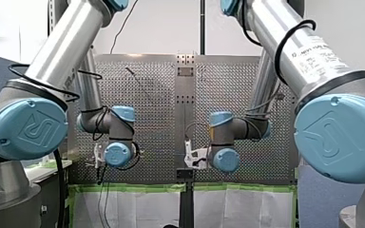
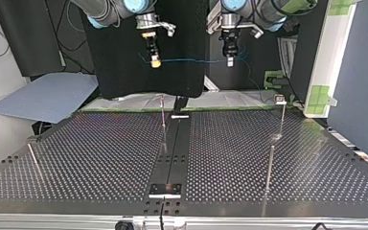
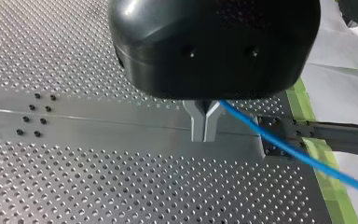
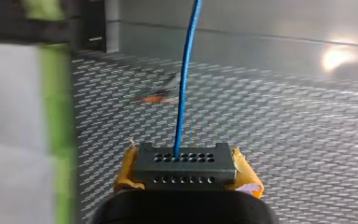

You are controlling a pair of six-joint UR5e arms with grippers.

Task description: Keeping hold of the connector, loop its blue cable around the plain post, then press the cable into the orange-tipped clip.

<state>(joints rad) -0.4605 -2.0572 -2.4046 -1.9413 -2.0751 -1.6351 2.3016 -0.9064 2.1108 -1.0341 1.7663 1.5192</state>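
Between the yellow pads of my right pincer [image 4: 186, 176] sits the connector [image 4: 185, 163], a dark block with rows of small holes, clamped on both flanks. The blue cable [image 4: 185, 84] leaves its face and runs straight ahead, away from the pincer. In the top view that cable stretches level and fairly taut across to my left pincer [image 3: 205, 125], whose metal fingers are pressed together on the cable; from there the rest of the line trails off to one side over the worktop's edge. Both pincers hang high above the far edge of the worktop [image 2: 100, 153], well apart from the upright posts [image 2: 163, 115] standing on it. Which of those is the plain post I cannot tell from here. The orange-tipped clip [image 4: 154, 99] shows only as a blurred orange mark on the perforated plate, ahead of the connector and just beside the cable's line. I judge the looping has not begun: this is the carry, with the cable held ready between two grips. Next I would need to bring the span down to post height and sweep it round the post without slackening the hold on the connector.
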